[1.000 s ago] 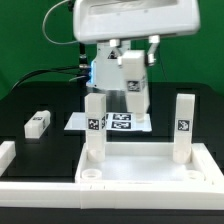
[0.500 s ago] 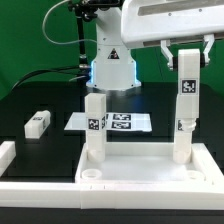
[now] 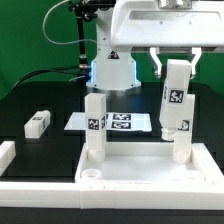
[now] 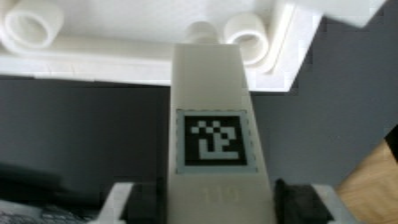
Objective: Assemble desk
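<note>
The white desk top (image 3: 150, 172) lies near the front with its rim up. One white tagged leg (image 3: 94, 132) stands at its far left corner. Another leg (image 3: 187, 143) stands at its far right corner. My gripper (image 3: 175, 64) is shut on a third tagged leg (image 3: 174, 100) and holds it upright in the air, just in front of the right standing leg and overlapping it. In the wrist view the held leg (image 4: 214, 120) runs out from my gripper (image 4: 214, 207) over the desk top's corner (image 4: 107, 55) with its round sockets. A fourth leg (image 3: 38, 123) lies on the black table at the exterior view's left.
The marker board (image 3: 128, 122) lies flat behind the desk top, before the robot base (image 3: 112, 70). A white raised rail (image 3: 6, 155) sits at the exterior view's left edge. A green backdrop stands behind.
My gripper carried the held leg from above the marker board to the exterior view's right, then came down and slightly left beside the right standing leg.
</note>
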